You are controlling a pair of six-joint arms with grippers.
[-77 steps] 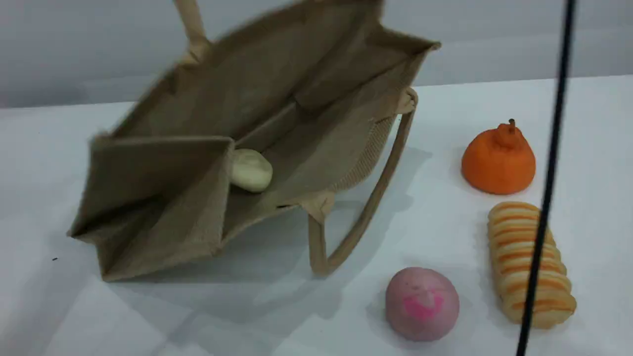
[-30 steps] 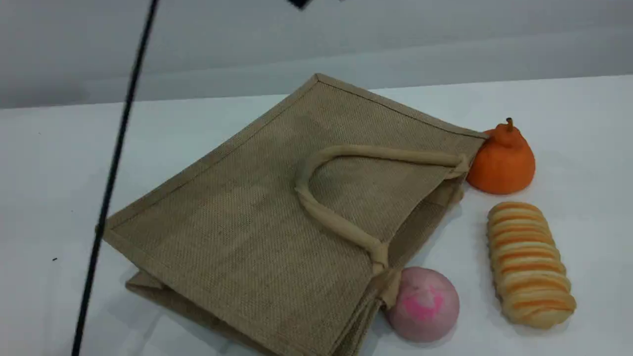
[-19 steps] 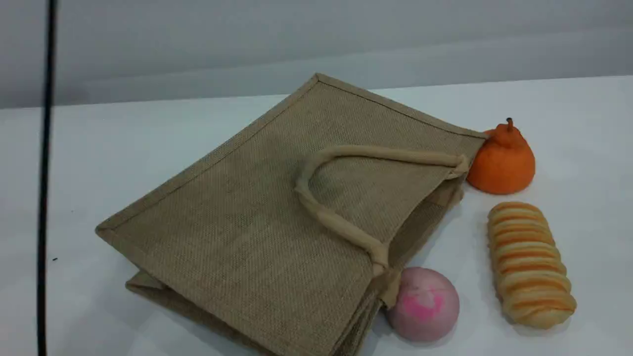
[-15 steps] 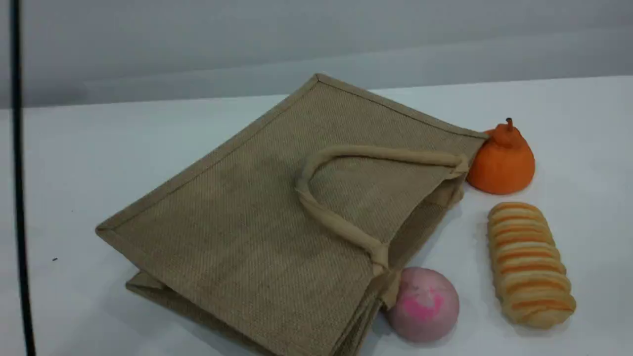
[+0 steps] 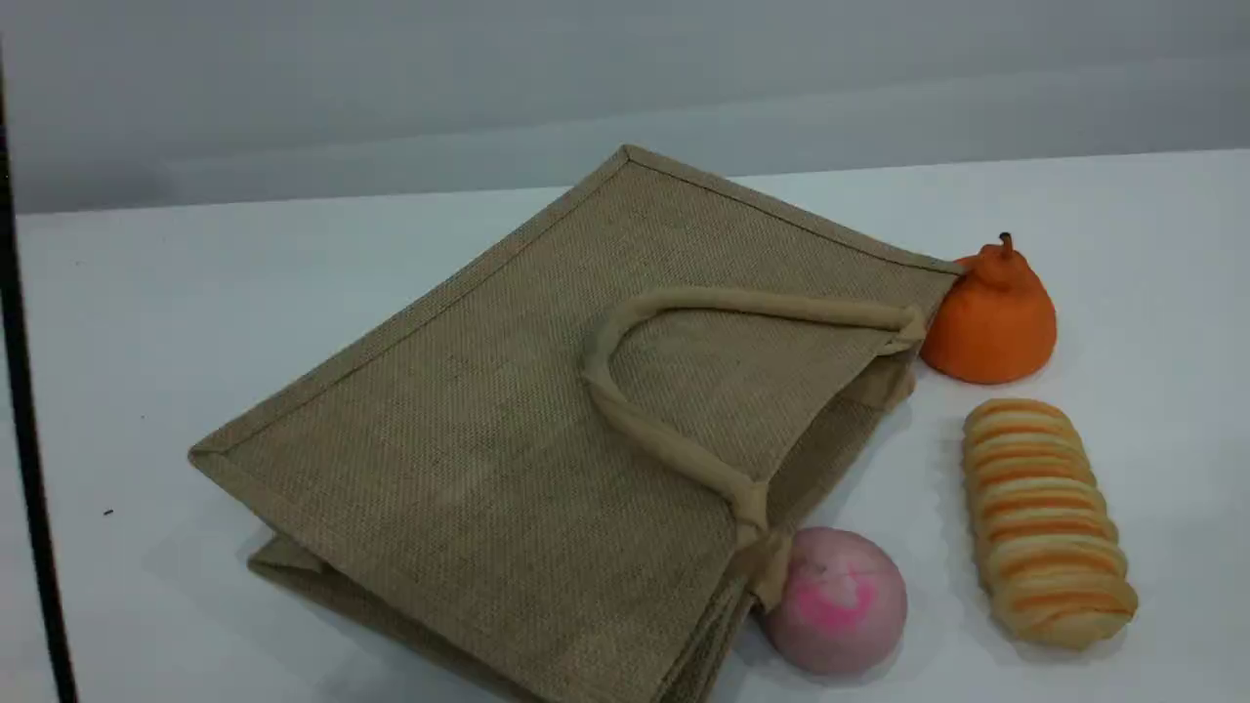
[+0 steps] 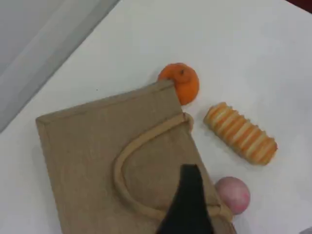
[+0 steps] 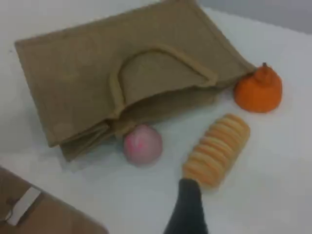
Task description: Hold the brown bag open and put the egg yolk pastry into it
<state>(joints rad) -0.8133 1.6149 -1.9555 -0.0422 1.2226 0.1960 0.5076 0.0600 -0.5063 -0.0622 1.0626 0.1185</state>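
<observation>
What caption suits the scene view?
Brown bag lying flat on a table, with a pink bun, striped loaf and orange fruit beside it.

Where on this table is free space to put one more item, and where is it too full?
The widest bare patch of table lies left of the brown bag. Another lies right of the striped loaf and the orange fruit. It is crowded at the bag's mouth, where the pink bun and the orange fruit sit against it.

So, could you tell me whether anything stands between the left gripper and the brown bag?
Nothing visible does. The left gripper hangs above the brown bag, which lies flat on the table, with its top handle uncovered.
</observation>
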